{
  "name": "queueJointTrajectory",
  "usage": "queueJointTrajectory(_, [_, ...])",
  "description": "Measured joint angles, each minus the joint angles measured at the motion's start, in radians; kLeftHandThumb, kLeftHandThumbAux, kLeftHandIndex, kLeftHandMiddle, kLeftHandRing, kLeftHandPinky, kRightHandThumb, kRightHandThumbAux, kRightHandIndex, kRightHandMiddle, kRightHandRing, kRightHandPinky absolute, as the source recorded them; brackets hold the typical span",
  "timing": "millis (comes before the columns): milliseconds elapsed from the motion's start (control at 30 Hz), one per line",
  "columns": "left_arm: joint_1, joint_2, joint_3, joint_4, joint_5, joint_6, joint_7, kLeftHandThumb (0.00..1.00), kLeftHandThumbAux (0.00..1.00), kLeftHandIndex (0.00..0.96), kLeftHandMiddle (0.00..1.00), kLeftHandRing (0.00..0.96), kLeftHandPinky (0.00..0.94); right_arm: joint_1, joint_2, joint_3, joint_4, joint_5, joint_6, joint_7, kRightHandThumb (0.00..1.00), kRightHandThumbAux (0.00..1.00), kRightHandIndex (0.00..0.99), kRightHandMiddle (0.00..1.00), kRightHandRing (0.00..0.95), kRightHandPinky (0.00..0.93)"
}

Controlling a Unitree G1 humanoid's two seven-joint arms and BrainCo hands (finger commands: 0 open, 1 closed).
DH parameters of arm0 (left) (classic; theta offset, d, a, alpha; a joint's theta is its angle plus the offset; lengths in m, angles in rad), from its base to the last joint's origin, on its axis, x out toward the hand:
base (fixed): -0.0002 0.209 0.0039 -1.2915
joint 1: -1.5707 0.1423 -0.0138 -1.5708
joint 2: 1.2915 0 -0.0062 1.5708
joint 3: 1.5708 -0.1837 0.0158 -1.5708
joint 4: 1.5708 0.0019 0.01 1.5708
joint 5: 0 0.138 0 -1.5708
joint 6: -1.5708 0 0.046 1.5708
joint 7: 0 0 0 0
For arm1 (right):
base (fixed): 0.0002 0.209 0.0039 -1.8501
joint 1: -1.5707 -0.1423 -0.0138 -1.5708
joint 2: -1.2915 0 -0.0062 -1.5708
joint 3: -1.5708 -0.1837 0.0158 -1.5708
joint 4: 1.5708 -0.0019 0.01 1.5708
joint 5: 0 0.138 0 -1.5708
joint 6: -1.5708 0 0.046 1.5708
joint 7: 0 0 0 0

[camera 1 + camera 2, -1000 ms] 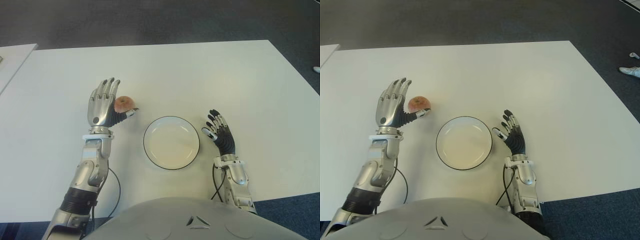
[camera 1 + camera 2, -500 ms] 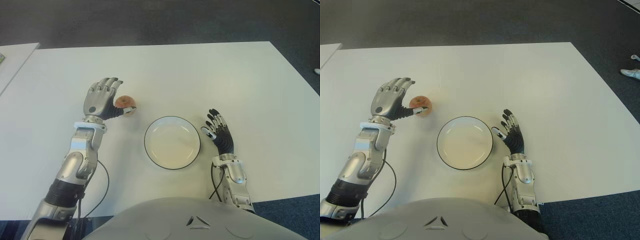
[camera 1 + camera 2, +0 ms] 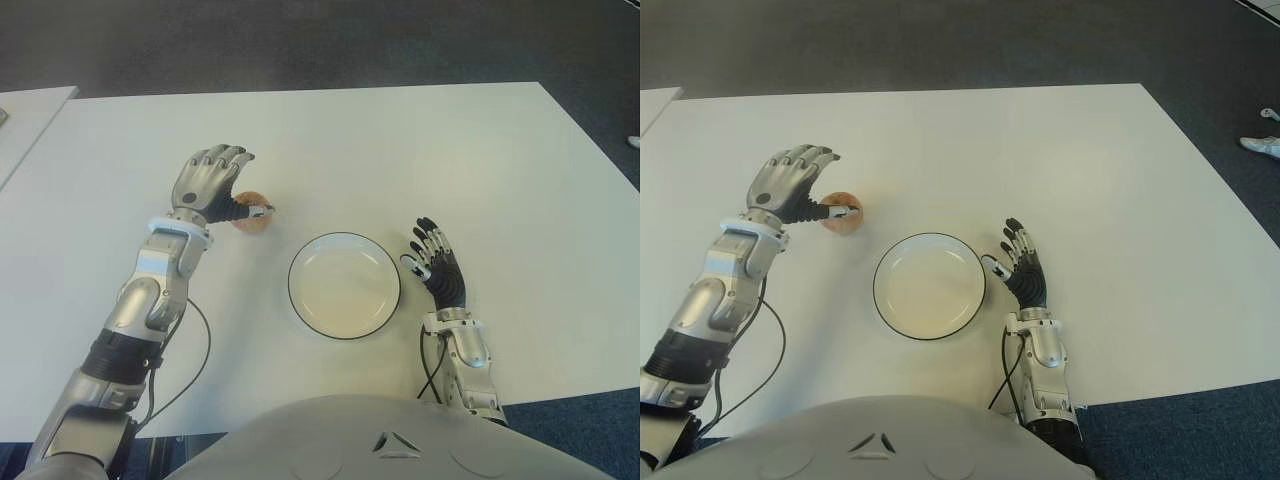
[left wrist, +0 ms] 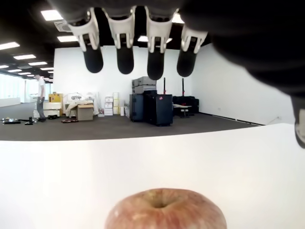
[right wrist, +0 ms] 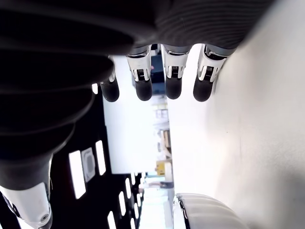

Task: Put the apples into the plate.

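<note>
The robot's left hand (image 3: 212, 183) is hovering over a single apple (image 3: 250, 213) on the white table (image 3: 400, 150), to the robot's left of the plate (image 3: 344, 285) and a little farther from the torso. Seen from the head cam, the metal fingers (image 3: 232, 157) are arching above the fruit while the thumb is reaching across its near side; the apple is sitting on the tabletop, not lifted. The left wrist cam is showing the fruit (image 4: 165, 209) stem-dimple up, directly beneath four fingertips (image 4: 125, 59) that are hanging clear above it (no contact visible there), so the hand is cupped around the apple but not closed onto it; whether the thumb tip is actually touching the skin is hard to tell. The plate, white w/ a dark rim, is lying empty at the centre, near the robot's body, apart from the apple. The right hand (image 3: 437, 270) is showing just to the right of the plate, fingers extended and relaxed, holding nothing; its wrist cam is catching the four fingertips (image 5: 173, 88) straight out above the table, w/ the plate's rim (image 5: 183, 220) close by. In the background of the left wrist cam, a person (image 4: 41, 97) is standing far off among stacked boxes.
</note>
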Motion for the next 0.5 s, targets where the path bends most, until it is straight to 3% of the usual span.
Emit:
queueJointTrajectory(233, [-0.018,0.021,-0.003,0.039,-0.018,-0.021,-0.021,0.333,0.308,0.128,0.133,0.117,0.157,0.004,0.005,0.001,0.0,0.0,-0.006,-0.006,0.274,0.682,0.078,0.053,0.04,0.066])
queueJointTrajectory(500, [-0.026,0.036,-0.006,0.08,-0.022,-0.041,-0.021,0.343,0.286,0.133,0.133,0.118,0.157,0.009,0.005,0.0,-0.001,-0.003,-0.012,-0.015,0.268,0.675,0.082,0.056,0.046,0.09])
